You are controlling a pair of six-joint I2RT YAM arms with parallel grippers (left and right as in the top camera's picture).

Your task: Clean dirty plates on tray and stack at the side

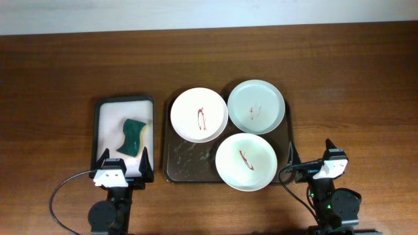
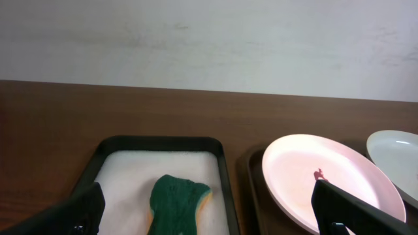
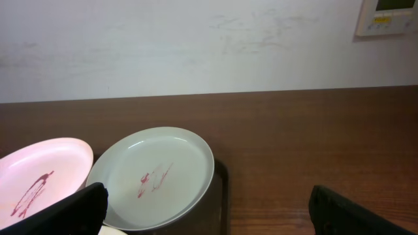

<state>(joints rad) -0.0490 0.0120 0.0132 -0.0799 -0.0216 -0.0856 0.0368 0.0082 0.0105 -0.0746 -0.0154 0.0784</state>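
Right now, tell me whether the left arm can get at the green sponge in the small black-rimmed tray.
Probably yes. The green sponge lies uncovered in the black-rimmed white tray, directly ahead of the left arm's open fingers, with nothing between them.

Three white plates in view: left plate (image 1: pixel 199 115) at centre, greenish plate (image 1: pixel 256 106) upper right, lower plate (image 1: pixel 246 161). One brown tray (image 1: pixel 189 164), one black-rimmed tray (image 1: pixel 110 121), one green sponge (image 1: pixel 133 136). Two grippers: left gripper (image 1: pixel 124 155), right gripper (image 1: pixel 310 149).
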